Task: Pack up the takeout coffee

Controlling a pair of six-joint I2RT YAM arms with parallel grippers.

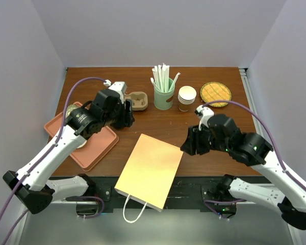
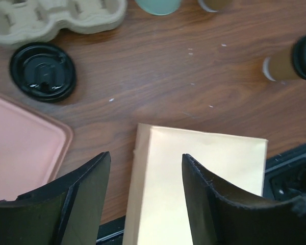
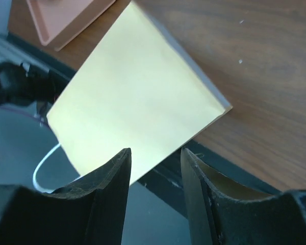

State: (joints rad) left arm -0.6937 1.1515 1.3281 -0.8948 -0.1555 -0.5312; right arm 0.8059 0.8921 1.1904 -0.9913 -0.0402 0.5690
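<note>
Tabletop of dark wood sits between pale walls; left gripper and right gripper gape empty.

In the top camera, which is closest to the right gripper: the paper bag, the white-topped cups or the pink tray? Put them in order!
From the right gripper:
1. Paper bag, just to its left.
2. White-topped cups, behind it toward the back.
3. Pink tray, far on the left side.

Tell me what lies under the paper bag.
The paper bag lies flat on the wooden table, its handle end jutting past the near edge over the black base rail. Anything beneath it or inside it is hidden.
</note>
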